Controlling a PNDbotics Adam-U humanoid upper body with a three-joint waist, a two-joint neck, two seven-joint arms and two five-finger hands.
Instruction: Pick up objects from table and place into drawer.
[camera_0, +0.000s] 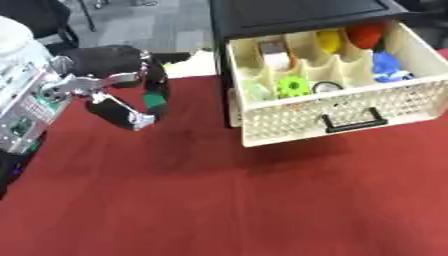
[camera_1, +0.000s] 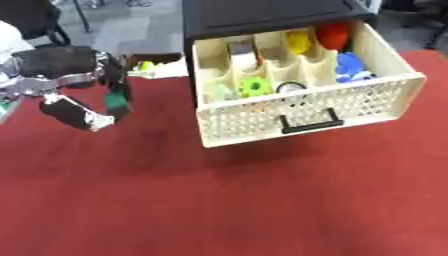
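One hand shows, the left hand (camera_0: 131, 100), held above the red table (camera_0: 219, 200) at the far left, its fingers and thumb pinched on a small green block (camera_0: 155, 100). The right hand is out of view. To the block's right, a little farther off, the cream drawer (camera_0: 337, 117) stands pulled out of a black cabinet (camera_0: 289, 15), already holding yellow, red, blue and green things in its compartments. I'd judge the coming move a carry rightward over the drawer's left wall, the edge to clear. Bare cloth lies between, and the near table looks open.
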